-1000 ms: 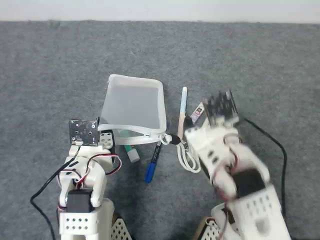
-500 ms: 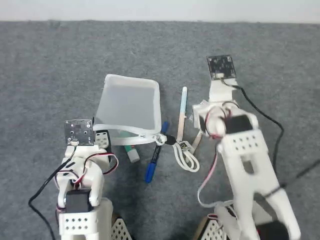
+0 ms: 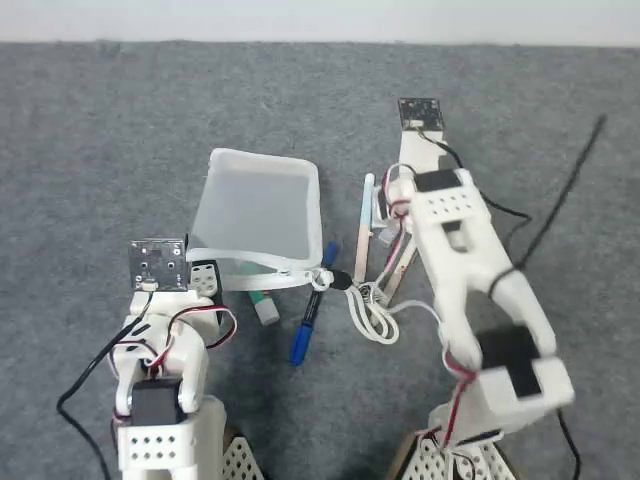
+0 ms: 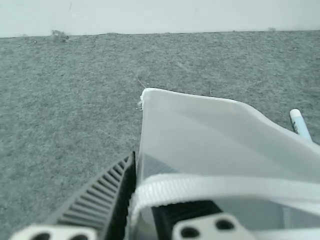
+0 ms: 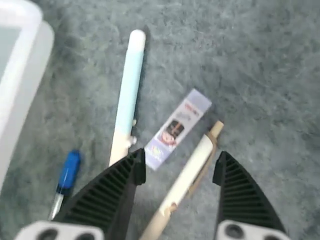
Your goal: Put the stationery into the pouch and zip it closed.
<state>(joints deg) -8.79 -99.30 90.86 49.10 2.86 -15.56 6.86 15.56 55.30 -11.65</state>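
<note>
Grey carpet (image 3: 120, 120) | right gripper (image 5: 180, 159) wide over beige pen (image 5: 196, 161) | left gripper (image 4: 150, 200) clamps pouch (image 4: 200, 135)

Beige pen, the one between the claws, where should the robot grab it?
Pinch the beige pen mid-barrel, coming straight down. It lies flat on the carpet, long and thin, and the open right gripper hangs over it, straddling it. Mind the small packet lying close beside it.

Bright, even light from overhead — soft, diffuse; faint shadows sit tight under whatever stands on the table (image 3: 100, 120); the pouch (image 3: 262, 215) glows pale.
</note>
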